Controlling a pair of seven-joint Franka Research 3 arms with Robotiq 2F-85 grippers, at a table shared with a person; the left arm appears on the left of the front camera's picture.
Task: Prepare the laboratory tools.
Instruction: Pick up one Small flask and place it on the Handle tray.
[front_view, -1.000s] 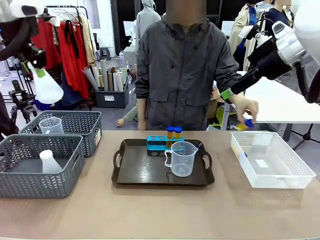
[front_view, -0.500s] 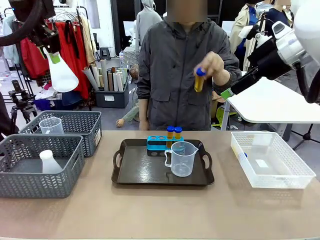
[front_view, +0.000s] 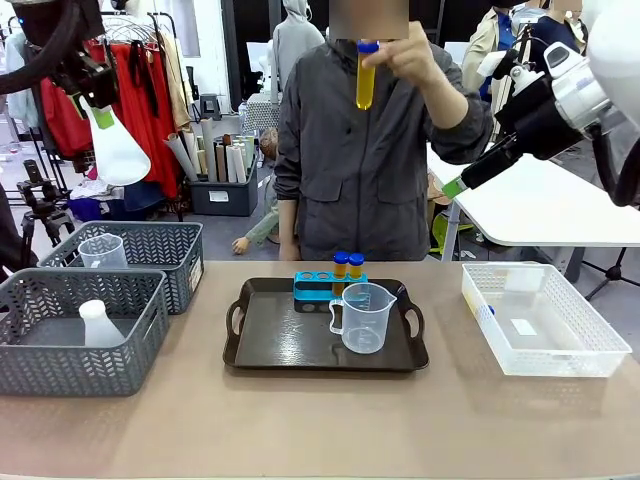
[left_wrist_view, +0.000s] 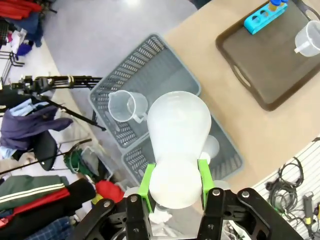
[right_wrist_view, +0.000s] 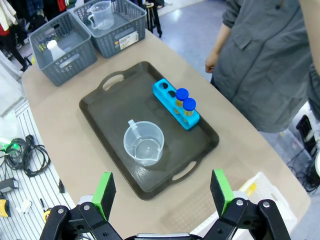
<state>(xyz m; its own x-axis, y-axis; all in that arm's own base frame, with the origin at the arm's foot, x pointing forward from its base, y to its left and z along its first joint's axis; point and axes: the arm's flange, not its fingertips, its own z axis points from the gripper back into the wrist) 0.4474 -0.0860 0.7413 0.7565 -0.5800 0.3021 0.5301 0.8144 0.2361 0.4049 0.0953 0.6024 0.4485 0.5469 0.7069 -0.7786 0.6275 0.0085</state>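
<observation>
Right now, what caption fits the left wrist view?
Left hand holding a white conical flask above grey mesh baskets and a dark tray.

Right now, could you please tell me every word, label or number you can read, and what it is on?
Nothing is legible.
White sticker on a grey mesh basket: too small to read.
White slip in the clear basket: blurred.
Measuring beaker: no readable marks.
</observation>
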